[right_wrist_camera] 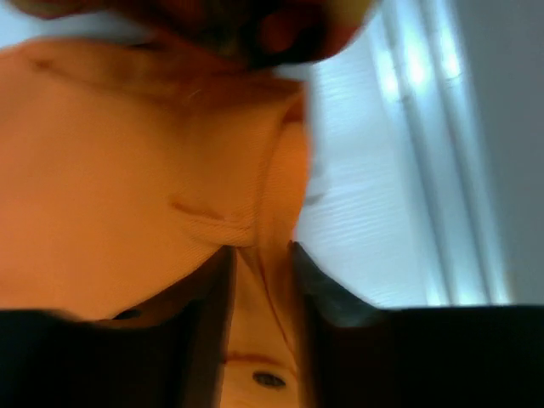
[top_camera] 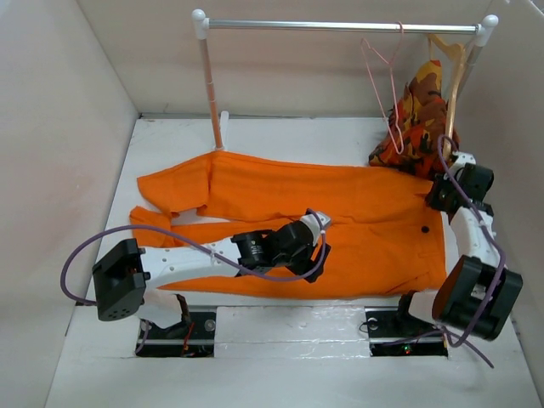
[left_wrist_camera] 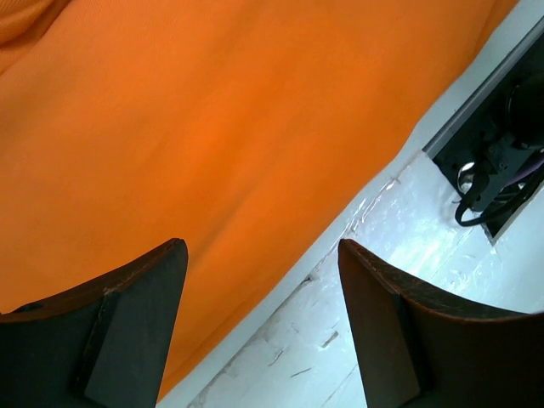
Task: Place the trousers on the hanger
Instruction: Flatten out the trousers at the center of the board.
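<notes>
– Orange cloth fills most of my left wrist feed: the trousers [left_wrist_camera: 212, 127], their near edge running slantwise, with bare white table [left_wrist_camera: 399, 246] beyond it.

– And from above?

– The top camera gives me the layout that the wrists can't. The trousers lie flat across the middle of the tabletop, waist toward the right edge and legs toward the left edge, rumpled at the leg ends. The hanger [top_camera: 387, 93] hangs on the rail [top_camera: 340, 25] over the far right corner, apart from the cloth. It is beside a patterned garment [top_camera: 421, 119] on a wooden hanger [top_camera: 455, 59].

– How is your left arm set?

– It is stretched low from the near left corner toward the middle, with the left gripper [left_wrist_camera: 262, 255] over the trousers' near edge. Overhead I can't read the gap. My wrist view shows the fingers spread wide with nothing between them.

– The right one?

– It rises from the near right corner along the right edge, with the elbow bent and the right gripper [right_wrist_camera: 259, 251] down at the far end of the waistband. Only the wrist feed shows the gap, and it is blurred: the fingers are slightly apart, with a fold of orange waistband showing between them. From above I see the dark button [top_camera: 424, 229] on the waist, just nearside of that gripper.
</notes>
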You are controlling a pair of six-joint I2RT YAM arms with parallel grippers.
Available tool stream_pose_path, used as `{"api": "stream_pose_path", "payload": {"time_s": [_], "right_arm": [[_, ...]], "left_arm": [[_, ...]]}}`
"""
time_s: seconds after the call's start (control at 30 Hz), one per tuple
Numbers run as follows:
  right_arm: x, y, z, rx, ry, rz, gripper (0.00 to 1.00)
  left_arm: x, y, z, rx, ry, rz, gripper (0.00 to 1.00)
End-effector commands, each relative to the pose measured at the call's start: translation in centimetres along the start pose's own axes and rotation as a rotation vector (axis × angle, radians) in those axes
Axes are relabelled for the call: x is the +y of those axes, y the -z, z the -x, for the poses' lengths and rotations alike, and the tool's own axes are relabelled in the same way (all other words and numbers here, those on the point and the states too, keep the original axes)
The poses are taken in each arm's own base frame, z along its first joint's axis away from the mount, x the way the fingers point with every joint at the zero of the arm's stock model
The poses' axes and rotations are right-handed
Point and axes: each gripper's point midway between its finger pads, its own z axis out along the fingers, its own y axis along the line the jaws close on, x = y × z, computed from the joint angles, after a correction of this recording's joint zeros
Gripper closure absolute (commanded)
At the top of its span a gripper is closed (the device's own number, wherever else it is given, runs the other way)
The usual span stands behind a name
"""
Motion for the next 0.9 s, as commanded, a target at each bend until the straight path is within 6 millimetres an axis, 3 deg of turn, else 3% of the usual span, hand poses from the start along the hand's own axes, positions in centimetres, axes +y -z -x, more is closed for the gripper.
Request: {"api": "stream_pose_path", "payload": {"time_s": [0.0,0.03,0.07,0.13,0.17,0.2,0.23,0.27,0.3,0.33,0.37,0.4,0.43,0.47,0.5,0.53,0.63,0.67,0.7,0.73,0.77,0.8,0.87], "right_arm": [[-3.8,-1.0,2.4,0.028,0.079,-0.152,0.6],[-3.9,-1.1,3.2,0.023,0.082,-0.156,0.43],[-3.8,-1.2,3.2,0.023,0.081,-0.145,0.38],[-3.1,-0.5,3.7,-0.012,0.084,-0.118,0.34],[-2.7,-0.2,3.1,-0.01,0.08,-0.105,0.34],[-1.9,0.4,2.7,-0.013,0.073,-0.069,0.34],[-1.2,2.0,3.3,-0.062,0.076,-0.054,0.33],[-0.1,2.3,1.5,-0.047,0.074,-0.019,0.34],[1.7,2.9,0.6,-0.047,0.077,0.041,0.37],[2.9,4.7,0.9,-0.103,0.093,0.07,0.45],[4.0,5.3,0.0,-0.108,0.102,0.101,0.53],[5.4,5.3,-2.4,-0.076,0.095,0.157,0.63],[7.2,5.8,-3.5,-0.07,0.119,0.214,0.9],[8.4,7.1,-3.8,-0.106,0.14,0.256,1.0],[9.8,7.1,-5.9,-0.077,0.144,0.325,1.0],[12.0,7.8,-7.0,-0.068,0.182,0.405,1.0],[14.9,9.4,-9.1,-0.064,0.242,0.527,0.99],[16.5,10.1,-10.0,-0.051,0.287,0.59,0.94],[17.3,10.4,-10.6,-0.043,0.313,0.625,0.88],[18.0,10.8,-11.0,-0.032,0.341,0.66,0.74],[19.6,11.7,-11.8,-0.019,0.396,0.727,0.68],[20.3,12.0,-12.2,-0.01,0.442,0.756,0.64],[21.7,12.9,-12.4,-0.02,0.516,0.804,0.55]], "left_arm": [[-0.1,0.8,0.0,-0.009,-0.015,-0.015,0.32],[0.2,0.8,0.1,-0.011,-0.012,0.0,0.32],[0.6,0.9,0.0,-0.006,-0.011,0.022,0.32],[1.7,1.3,1.0,-0.048,0.011,0.094,0.32],[2.6,1.6,1.1,-0.05,0.029,0.136,0.32],[4.0,2.1,2.6,-0.085,0.096,0.176,0.32],[5.2,2.5,3.4,-0.106,0.138,0.215,0.32],[6.5,2.9,3.9,-0.119,0.183,0.248,0.33],[9.4,3.9,5.6,-0.173,0.265,0.307,0.33],[11.1,4.6,6.3,-0.205,0.332,0.335,0.33],[13.1,5.4,7.1,-0.242,0.392,0.369,0.33],[14.9,6.9,7.9,-0.297,0.448,0.389,0.33],[18.6,8.5,8.7,-0.352,0.543,0.44,0.33],[20.3,9.5,8.8,-0.379,0.586,0.47,0.34],[21.7,10.5,9.0,-0.395,0.62,0.507,0.34],[24.7,11.9,8.7,-0.418,0.667,0.619,0.35],[28.5,13.8,7.3,-0.43,0.778,0.741,0.35],[31.5,15.7,6.5,-0.484,0.904,0.797,0.35],[32.2,16.1,5.4,-0.496,0.981,0.767,0.35],[33.4,16.9,4.7,-0.534,1.063,0.753,0.35],[36.7,19.7,3.2,-0.633,1.22,0.789,0.35],[36.6,19.5,1.7,-0.635,1.297,0.722,0.35],[38.1,20.8,-0.1,-0.687,1.401,0.752,0.35]]}}
